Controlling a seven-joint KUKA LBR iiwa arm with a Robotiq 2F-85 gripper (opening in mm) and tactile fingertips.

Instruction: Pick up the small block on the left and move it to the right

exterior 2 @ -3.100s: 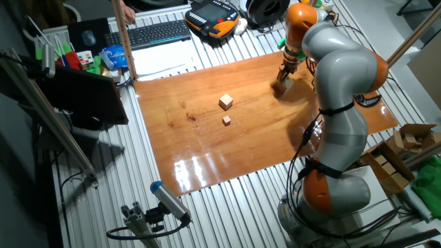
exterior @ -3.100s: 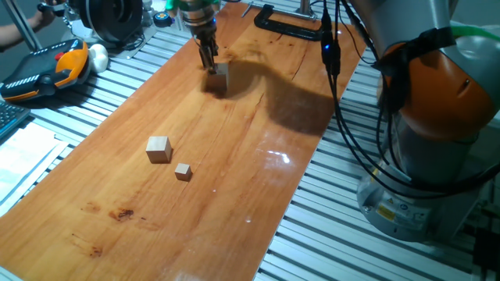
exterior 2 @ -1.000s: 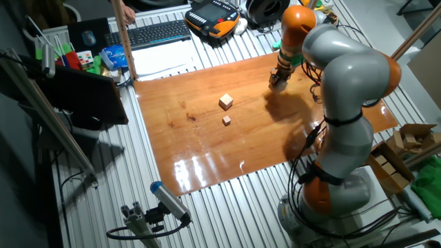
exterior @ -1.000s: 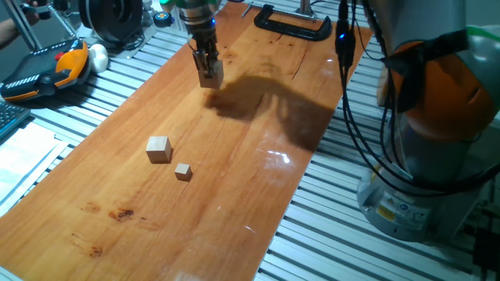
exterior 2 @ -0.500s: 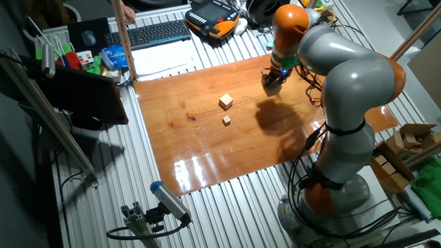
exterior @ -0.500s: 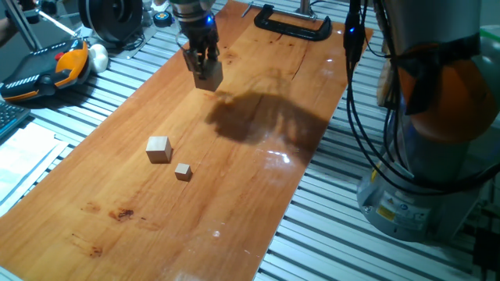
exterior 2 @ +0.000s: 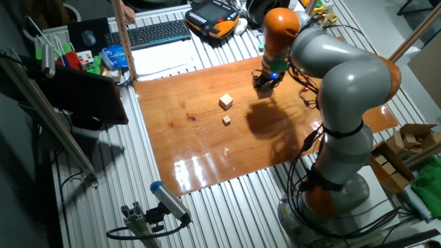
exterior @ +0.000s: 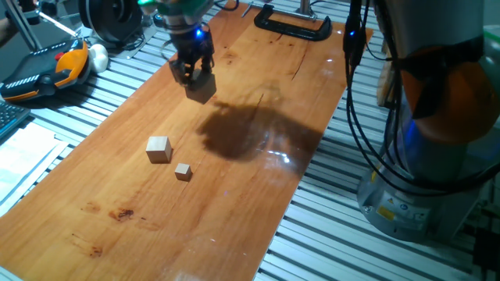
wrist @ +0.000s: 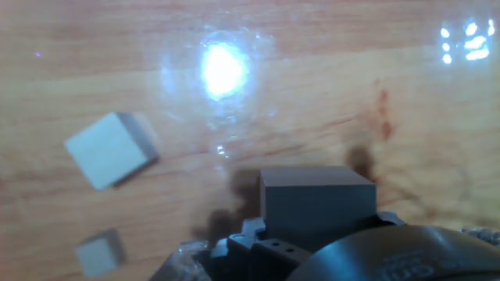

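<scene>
Now pincer (exterior: 197,78) gripping small block (exterior: 201,87) tightly, hanging clear above surface (exterior: 234,195); pickup looking done, placement at right remaining.

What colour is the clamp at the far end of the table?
Black. The clamp shows best in the fixed view nearest it.

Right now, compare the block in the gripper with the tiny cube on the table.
The small block is held in the gripper, lifted off the table; the tiny cube rests on the wood. The small block is clearly larger. It hangs shadowed and dark, while the tiny cube sits lit. Both look like plain cubes.
</scene>
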